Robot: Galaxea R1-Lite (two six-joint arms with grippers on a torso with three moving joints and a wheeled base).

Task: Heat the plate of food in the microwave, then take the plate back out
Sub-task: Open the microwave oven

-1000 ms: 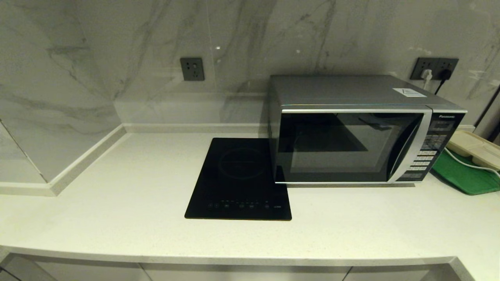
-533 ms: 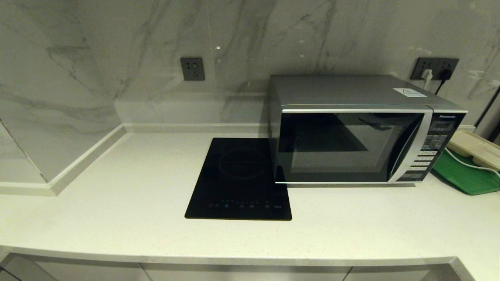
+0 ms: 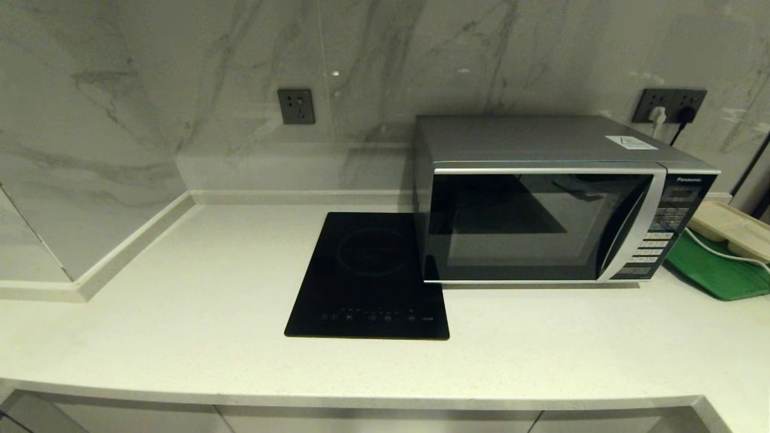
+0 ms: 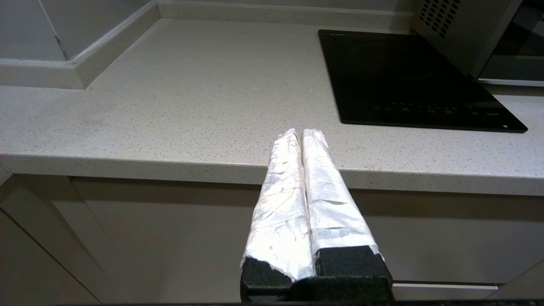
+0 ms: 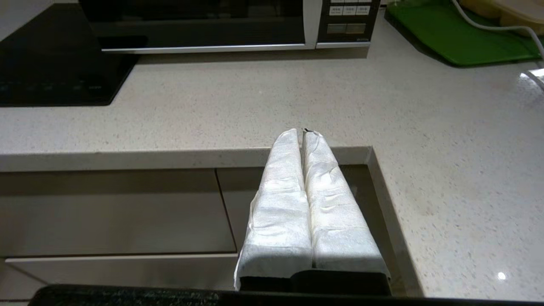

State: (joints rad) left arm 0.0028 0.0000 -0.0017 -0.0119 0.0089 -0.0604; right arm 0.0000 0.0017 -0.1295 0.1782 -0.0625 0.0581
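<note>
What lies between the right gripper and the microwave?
Only bare countertop lies between the right gripper and the microwave, as the right wrist view shows.

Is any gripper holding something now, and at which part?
Nothing is held. The left gripper and the right gripper are both shut on nothing, in front of the counter edge.

1. Head view dim, greyish; soft light from above.
2. Glossy grey-veined marble wall [image 3: 180,90] shows small glare dots.
3. Dark glass door of silver boxy microwave [image 3: 529,225] mirrors the room.
4. Edges bow, wide-angle distortion.
5. Wrist views brighter, sharp; speckled white stone countertop [image 5: 501,276] has a glint.
</note>
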